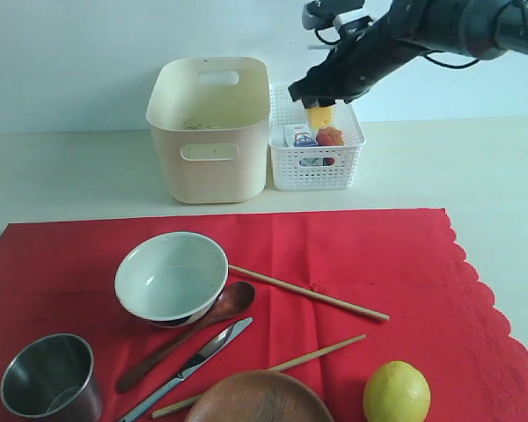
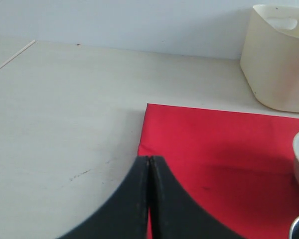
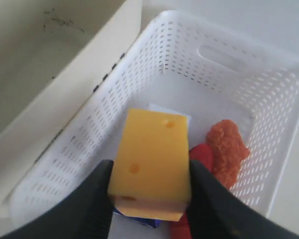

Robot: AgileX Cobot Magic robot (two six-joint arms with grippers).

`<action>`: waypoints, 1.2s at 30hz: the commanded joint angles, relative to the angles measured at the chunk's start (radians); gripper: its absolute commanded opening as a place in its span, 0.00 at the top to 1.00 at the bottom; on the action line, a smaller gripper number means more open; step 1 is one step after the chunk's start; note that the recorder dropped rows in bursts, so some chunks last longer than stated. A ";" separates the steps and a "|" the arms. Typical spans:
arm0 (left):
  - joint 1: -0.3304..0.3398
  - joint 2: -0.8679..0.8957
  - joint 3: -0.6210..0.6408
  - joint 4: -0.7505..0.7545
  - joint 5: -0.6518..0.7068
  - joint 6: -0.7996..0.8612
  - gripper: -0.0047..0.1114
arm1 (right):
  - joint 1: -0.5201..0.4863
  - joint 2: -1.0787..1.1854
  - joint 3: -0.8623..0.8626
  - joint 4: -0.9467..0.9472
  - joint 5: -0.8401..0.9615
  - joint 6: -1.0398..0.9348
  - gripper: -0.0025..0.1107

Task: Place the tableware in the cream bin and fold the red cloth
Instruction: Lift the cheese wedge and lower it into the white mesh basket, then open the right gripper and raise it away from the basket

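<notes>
The red cloth [image 1: 378,255] lies flat across the front of the table. On it rest a white bowl [image 1: 171,277], a steel cup [image 1: 51,376], a wooden spoon [image 1: 189,334], a knife [image 1: 194,362], two chopsticks [image 1: 308,293] and a brown plate [image 1: 260,397]. The cream bin [image 1: 209,132] stands behind the cloth, with no tableware in sight inside. My right gripper [image 3: 150,167] hangs over the white basket, shut on a yellow cheese block [image 3: 152,149]. My left gripper [image 2: 149,158] is shut and empty over the cloth's corner [image 2: 154,112].
The white lattice basket [image 1: 317,171] stands right beside the bin and holds a red sausage [image 3: 199,157], an orange crumbly piece [image 3: 226,149] and a white-blue carton under the cheese. A lemon [image 1: 396,392] sits on the cloth at the front right.
</notes>
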 commanded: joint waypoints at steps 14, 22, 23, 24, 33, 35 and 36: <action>-0.005 -0.006 -0.001 0.006 -0.006 0.000 0.95 | -0.005 0.014 -0.049 -0.151 0.023 0.021 0.26; -0.005 -0.006 -0.001 0.006 -0.006 0.000 0.95 | -0.005 -0.083 -0.049 -0.151 0.180 0.078 0.27; -0.005 -0.006 -0.001 0.006 -0.006 0.000 0.95 | -0.005 -0.094 -0.049 -0.151 0.210 0.082 0.27; -0.005 -0.006 -0.001 0.006 -0.006 0.000 0.95 | -0.005 -0.102 -0.049 -0.151 0.234 0.086 0.28; -0.005 -0.006 -0.001 0.006 -0.006 0.000 0.95 | -0.005 -0.174 -0.044 -0.151 0.512 0.140 0.34; -0.005 -0.006 -0.001 0.006 -0.006 0.000 0.95 | -0.005 -0.186 -0.044 -0.151 0.547 0.159 0.35; -0.005 -0.006 -0.001 0.006 -0.006 0.000 0.95 | -0.005 -0.195 -0.044 -0.151 0.560 0.169 0.35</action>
